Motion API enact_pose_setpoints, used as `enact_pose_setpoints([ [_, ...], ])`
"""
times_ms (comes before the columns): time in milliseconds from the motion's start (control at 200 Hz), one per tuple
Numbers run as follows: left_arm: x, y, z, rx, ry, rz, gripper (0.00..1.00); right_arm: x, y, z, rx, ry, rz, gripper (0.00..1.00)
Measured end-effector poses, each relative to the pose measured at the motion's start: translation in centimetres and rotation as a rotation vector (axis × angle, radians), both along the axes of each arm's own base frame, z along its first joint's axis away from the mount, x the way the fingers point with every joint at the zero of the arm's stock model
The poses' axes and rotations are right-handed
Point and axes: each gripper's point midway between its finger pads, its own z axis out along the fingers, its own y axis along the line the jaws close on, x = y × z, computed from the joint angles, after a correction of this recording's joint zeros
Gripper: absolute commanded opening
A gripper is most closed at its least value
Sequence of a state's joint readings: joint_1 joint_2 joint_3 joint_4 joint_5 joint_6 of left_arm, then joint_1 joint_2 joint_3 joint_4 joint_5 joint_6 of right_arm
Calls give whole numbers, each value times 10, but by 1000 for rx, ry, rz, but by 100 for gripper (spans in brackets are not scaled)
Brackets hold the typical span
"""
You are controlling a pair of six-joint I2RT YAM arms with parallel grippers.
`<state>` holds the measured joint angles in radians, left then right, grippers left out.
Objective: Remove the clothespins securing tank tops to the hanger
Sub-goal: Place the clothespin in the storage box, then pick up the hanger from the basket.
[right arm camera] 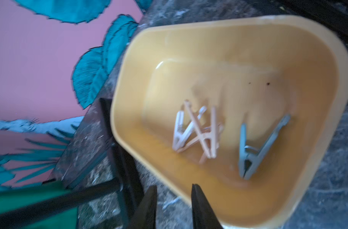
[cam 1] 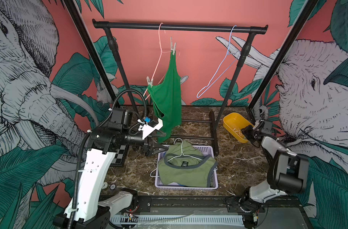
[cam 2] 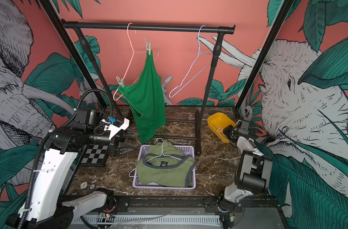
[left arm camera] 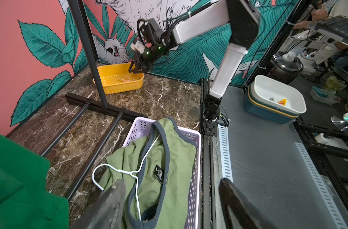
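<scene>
Across the marble surface: rack, tops, pins.
Black rack carries a pink hanger with the green tank top, pinned by an upper clothespin and a lower clothespin. Olive tank top fills the lilac basket. Left hand, wide and empty, sits just beside the green hem; right hand, narrowly parted and empty, hangs over the yellow bin of loose clothespins.

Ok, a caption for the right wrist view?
Open, empty right claw at the edge of a yellow bin holding loose clothespins.
</scene>
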<state>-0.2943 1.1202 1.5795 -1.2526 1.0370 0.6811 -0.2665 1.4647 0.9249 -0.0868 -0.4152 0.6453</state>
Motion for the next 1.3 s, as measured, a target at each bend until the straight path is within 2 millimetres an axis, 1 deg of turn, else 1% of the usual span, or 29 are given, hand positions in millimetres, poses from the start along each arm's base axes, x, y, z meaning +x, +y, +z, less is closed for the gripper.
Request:
enact_pose_setpoints([
  [15, 0, 1, -1, 7, -3, -1, 76, -2, 9, 10, -4, -25, 26, 27],
  [25, -1, 1, -1, 10, -5, -1, 76, -3, 12, 12, -7, -33, 34, 27],
  [55, -2, 2, -1, 20, -11, -3, 76, -7, 31, 29, -11, -78, 92, 27],
  [100, -2, 3, -1, 36, -23, -4, 76, -14, 65, 51, -13, -140, 194, 27],
  [115, -3, 3, -1, 40, -25, -4, 76, -18, 81, 59, -14, -165, 244, 27],
  [130, -3, 3, -1, 45, -28, -4, 76, -21, 91, 64, -17, -181, 276, 27],
  [145, -3, 4, -1, 49, -33, -4, 76, -27, 108, 72, -12, -204, 329, 27],
  [170, -3, 5, -1, 56, -37, -2, 76, -34, 126, 79, -14, -229, 388, 28],
  [185, -3, 5, -1, 59, -38, -2, 76, -41, 143, 84, -10, -248, 443, 28],
  [205, -3, 5, -2, 63, -40, -2, 76, -48, 156, 88, -7, -260, 485, 28],
  [220, -3, 6, -2, 66, -41, -1, 76, -57, 171, 92, -2, -273, 540, 28],
  [235, -3, 6, -2, 69, -43, -1, 76, -63, 180, 93, -2, -280, 572, 28],
  [250, -3, 6, -3, 71, -43, -1, 76, -72, 194, 95, 7, -288, 622, 28],
  [290, -3, 7, -4, 77, -42, -1, 76, -93, 220, 96, 19, -296, 721, 28],
  [350, -2, 7, -5, 84, -38, -1, 76, -120, 250, 94, 38, -294, 845, 29],
  [440, 2, 5, -7, 90, -25, -3, 76, -150, 287, 87, 56, -278, 999, 30],
  [520, 6, 4, -10, 94, -10, -3, 76, -172, 315, 72, 61, -243, 1124, 30],
  [560, 7, 4, -11, 96, -5, -4, 76, -181, 326, 61, 59, -217, 1176, 31],
  [630, 7, 4, -11, 97, -2, -3, 76, -189, 342, 43, 53, -165, 1242, 32],
  [715, 7, 4, -11, 97, -3, -4, 76, -193, 355, 20, 40, -103, 1289, 32],
  [815, 6, 4, -11, 96, -5, -4, 76, -191, 364, 4, 18, -61, 1314, 33],
  [910, 6, 4, -10, 96, -6, -4, 76, -186, 368, 0, -2, -61, 1319, 34],
  [1110, 3, 5, -9, 94, -13, -4, 76, -174, 375, 7, -34, -102, 1327, 35],
  [1180, 3, 5, -10, 94, -12, -3, 76, -171, 377, 4, -41, -97, 1332, 35],
  [1300, 2, 5, -10, 94, -13, -3, 76, -170, 378, -12, -45, -58, 1341, 35],
])
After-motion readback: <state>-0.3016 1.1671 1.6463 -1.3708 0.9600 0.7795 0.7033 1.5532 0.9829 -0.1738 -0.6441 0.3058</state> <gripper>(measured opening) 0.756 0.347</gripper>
